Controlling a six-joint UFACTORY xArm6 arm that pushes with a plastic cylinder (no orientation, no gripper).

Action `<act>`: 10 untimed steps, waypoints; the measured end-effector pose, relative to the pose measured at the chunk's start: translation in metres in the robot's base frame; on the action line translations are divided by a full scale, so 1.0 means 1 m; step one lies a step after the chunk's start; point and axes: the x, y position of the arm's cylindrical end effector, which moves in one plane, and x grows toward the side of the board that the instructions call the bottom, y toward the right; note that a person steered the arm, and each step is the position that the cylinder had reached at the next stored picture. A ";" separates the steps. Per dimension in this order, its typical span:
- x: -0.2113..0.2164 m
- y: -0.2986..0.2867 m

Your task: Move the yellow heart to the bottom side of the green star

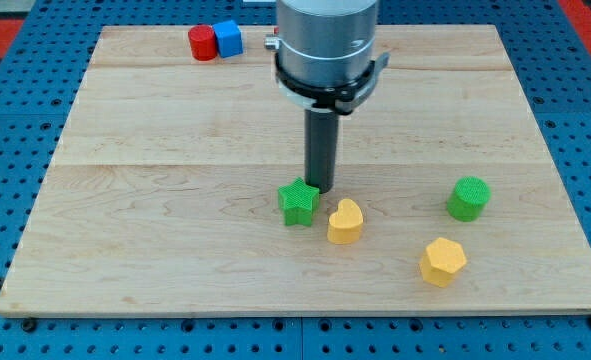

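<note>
Standing just above the green star (297, 203) and touching or almost touching its upper right edge, my tip (321, 188) is only a plain rod, so there is no pincer to release or clench. The yellow heart (345, 222) lies just beside the star, at its lower right, not yet under it. I judge the tip must go around to the heart's right side, because a push toward the view's left and bottom is needed.
</note>
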 end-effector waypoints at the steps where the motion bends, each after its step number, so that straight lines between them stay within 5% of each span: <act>1: -0.028 0.054; 2: 0.023 0.060; 4: 0.058 -0.010; 6: 0.057 0.032; 9: 0.073 -0.008; 10: 0.117 0.005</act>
